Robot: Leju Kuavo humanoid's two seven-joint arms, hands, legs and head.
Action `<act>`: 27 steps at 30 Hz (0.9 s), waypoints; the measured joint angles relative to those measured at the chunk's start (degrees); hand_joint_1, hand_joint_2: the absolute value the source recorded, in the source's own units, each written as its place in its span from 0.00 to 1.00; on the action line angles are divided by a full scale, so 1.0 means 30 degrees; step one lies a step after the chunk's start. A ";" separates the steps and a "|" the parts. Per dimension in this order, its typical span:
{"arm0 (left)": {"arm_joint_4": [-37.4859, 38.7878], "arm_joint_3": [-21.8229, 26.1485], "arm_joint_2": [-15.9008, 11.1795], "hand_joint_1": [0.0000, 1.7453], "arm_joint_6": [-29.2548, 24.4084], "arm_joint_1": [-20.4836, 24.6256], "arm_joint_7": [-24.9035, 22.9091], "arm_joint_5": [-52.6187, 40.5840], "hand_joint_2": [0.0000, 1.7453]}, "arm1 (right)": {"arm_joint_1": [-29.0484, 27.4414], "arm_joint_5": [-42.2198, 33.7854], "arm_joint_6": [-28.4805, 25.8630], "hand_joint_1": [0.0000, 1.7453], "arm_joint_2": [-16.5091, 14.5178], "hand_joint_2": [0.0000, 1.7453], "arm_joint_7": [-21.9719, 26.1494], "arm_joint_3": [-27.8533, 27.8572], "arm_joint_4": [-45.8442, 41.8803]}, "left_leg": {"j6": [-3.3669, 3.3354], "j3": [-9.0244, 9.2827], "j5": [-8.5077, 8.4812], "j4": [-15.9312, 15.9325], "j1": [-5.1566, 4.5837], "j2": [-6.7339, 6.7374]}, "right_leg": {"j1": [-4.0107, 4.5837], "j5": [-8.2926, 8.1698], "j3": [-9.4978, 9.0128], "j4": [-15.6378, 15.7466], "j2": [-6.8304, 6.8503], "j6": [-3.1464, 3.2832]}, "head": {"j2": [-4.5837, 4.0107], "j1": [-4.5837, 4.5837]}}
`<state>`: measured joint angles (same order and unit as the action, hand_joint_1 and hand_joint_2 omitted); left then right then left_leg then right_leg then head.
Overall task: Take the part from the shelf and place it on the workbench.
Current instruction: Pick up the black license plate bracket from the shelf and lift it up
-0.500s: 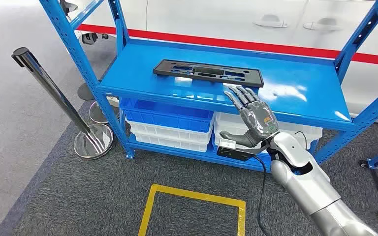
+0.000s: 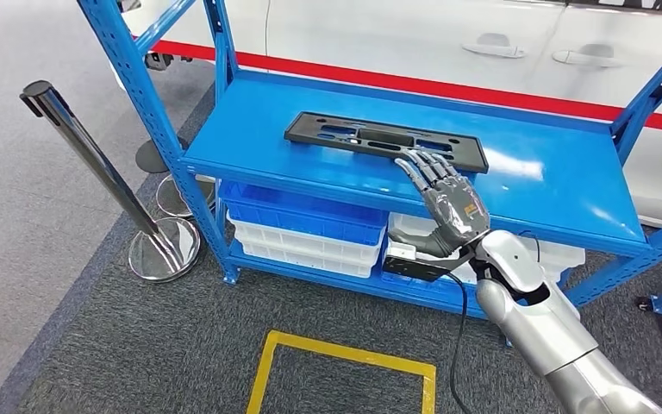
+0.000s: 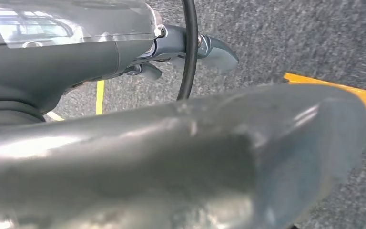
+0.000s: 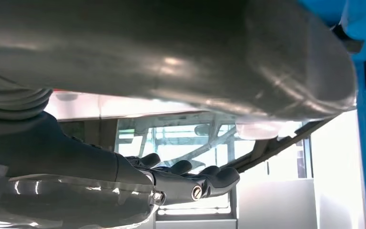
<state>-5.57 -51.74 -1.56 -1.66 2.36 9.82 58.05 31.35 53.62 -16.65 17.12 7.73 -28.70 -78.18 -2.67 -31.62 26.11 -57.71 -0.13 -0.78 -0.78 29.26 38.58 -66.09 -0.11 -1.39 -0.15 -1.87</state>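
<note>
right hand [image 2: 450, 203] spread flat, holding nothing, fingertips [image 2: 421, 164] covering the near edge of the black part [image 2: 371, 136] lying on the blue shelf [image 2: 534, 185], contact unclear, left hand [image 3: 171, 157] a blur, state unreadable

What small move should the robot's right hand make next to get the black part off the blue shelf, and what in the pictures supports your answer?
Probably a short reach forward and down, so the fingers can close over the near edge of the black part. The right hand is open with fingers spread, its fingertips just at that near edge, holding nothing. The part lies flat on the blue shelf, not yet lifted.
</note>
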 joint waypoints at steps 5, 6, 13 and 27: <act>-0.0015 -0.0031 0.0068 0.00 -0.0077 0.0076 -0.0029 0.0000 0.00 | -0.0080 -0.0139 0.0057 0.00 0.0131 0.00 -0.0002 0.0219 0.0014 | 0.0502 0.0557 0.0647 -0.0238 -0.0113 -0.0109 | 0.0150 -0.1691 -0.0702 0.2531 -0.0020 0.0573 | 0.0000 0.0010; -0.0015 -0.0044 0.0069 0.00 -0.0100 0.0071 -0.0036 0.0000 0.00 | -0.0094 -0.0142 0.0057 0.00 0.0137 0.00 0.0000 0.0248 -0.0013 | 0.0600 0.0642 0.0746 -0.0370 -0.0110 -0.0090 | 0.0100 -0.1726 -0.0885 0.2611 -0.0023 0.0684 | 0.0000 0.0011; -0.0022 -0.0142 0.0073 0.00 -0.0155 0.0125 -0.0040 0.0004 0.00 | -0.0309 -0.0139 0.0056 0.00 0.0128 0.00 0.0002 0.0301 -0.0095 | 0.1223 -0.2628 0.2484 -0.5155 0.0216 0.0129 | -0.0005 -0.0940 -0.1975 0.2703 0.0003 0.0931 | 0.0000 0.0004; -0.0044 -0.0439 0.0080 0.00 -0.0175 0.0144 -0.0076 0.0022 0.00 | -0.0495 -0.0108 0.0399 0.00 0.0233 0.00 -0.0120 0.0452 -0.0153 | -0.0052 -0.0830 -0.0639 0.0030 0.0102 0.0135 | -0.0009 0.1820 0.0238 -0.2388 0.0010 -0.0079 | 0.0000 0.0011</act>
<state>-5.70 -53.05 -1.32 -2.19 2.79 9.60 58.12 29.87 53.29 -15.45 17.82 7.37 -27.34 -78.64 -2.83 -34.11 24.19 -57.62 0.18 -0.37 -0.81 34.72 39.29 -73.26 -0.08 -1.63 -0.15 -1.84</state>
